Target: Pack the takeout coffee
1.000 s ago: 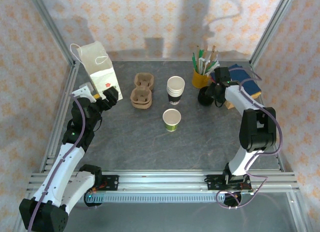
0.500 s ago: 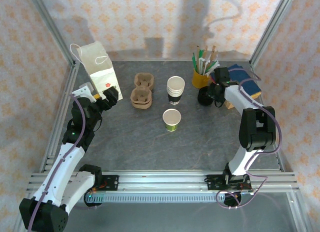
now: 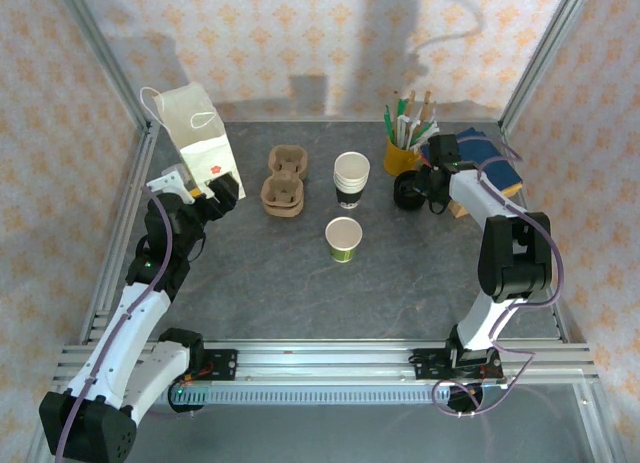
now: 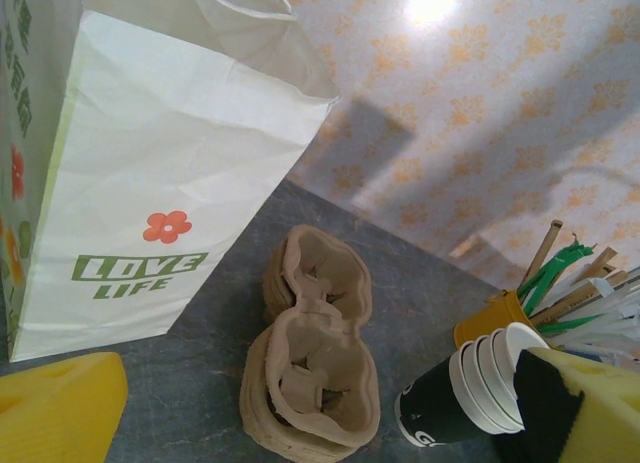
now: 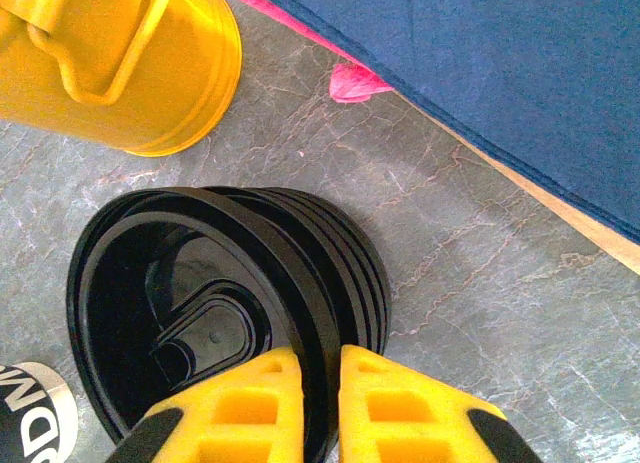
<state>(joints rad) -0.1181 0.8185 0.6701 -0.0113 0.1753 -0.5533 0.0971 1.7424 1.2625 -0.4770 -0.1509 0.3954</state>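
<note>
Two fingers of my right claw [image 5: 320, 373] are pinching the rim of the top lid [image 5: 190, 283] on the black stack, just beside the yellow cup [image 5: 130, 63]. Left claw [image 3: 221, 191] is hanging spread by the bag [image 3: 195, 133]. Coffee [image 3: 343, 239] is sitting lidless mid-table, well apart. I'm guessing thin paper that crushes easily, so I'm planning a gentle grab low on the wall.
</note>
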